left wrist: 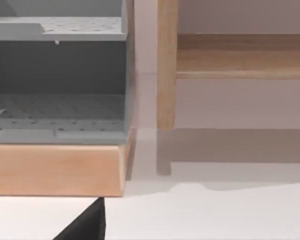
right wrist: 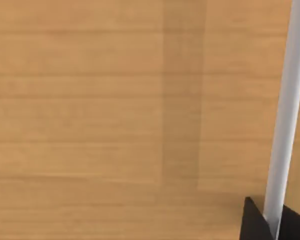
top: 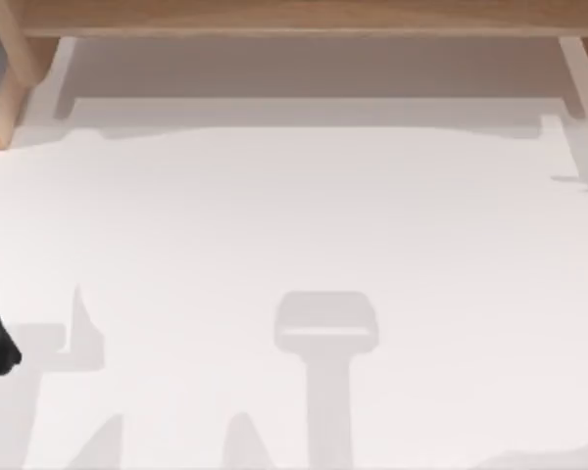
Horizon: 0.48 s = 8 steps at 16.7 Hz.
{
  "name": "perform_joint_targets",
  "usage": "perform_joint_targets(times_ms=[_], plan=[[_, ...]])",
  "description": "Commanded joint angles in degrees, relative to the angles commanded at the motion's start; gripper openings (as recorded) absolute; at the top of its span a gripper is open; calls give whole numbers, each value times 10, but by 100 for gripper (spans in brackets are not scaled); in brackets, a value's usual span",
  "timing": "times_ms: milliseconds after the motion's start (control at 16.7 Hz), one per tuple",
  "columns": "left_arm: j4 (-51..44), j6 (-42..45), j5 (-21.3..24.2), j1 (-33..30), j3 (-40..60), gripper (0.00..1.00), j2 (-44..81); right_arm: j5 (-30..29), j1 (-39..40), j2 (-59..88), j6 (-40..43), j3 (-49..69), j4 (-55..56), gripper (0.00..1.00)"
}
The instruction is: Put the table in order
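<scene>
Right pincer [right wrist: 272, 225]: dark tip at the right wrist view's edge, one white strip [right wrist: 285, 120] running up from it across a wooden panel [right wrist: 100, 115]. Touching; grip width: cannot tell.

Left pincer [left wrist: 85, 224]: dark tip low over the desk [top: 304, 215], at its left side; opening: cannot tell.

Count: one white desk, spread below one wooden frame [top: 294, 15]; one grey perforated rack [left wrist: 57, 85], two tiers, on a wooden base [left wrist: 55, 170].
</scene>
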<state>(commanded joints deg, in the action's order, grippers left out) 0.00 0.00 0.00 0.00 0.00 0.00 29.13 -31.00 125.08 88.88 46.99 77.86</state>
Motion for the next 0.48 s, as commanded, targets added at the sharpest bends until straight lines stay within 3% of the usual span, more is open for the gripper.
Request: perform_joint_targets(times_ms=[480], plan=[[0,0,0,0,0,100,0,-33,28,37,0,89,-51,0]])
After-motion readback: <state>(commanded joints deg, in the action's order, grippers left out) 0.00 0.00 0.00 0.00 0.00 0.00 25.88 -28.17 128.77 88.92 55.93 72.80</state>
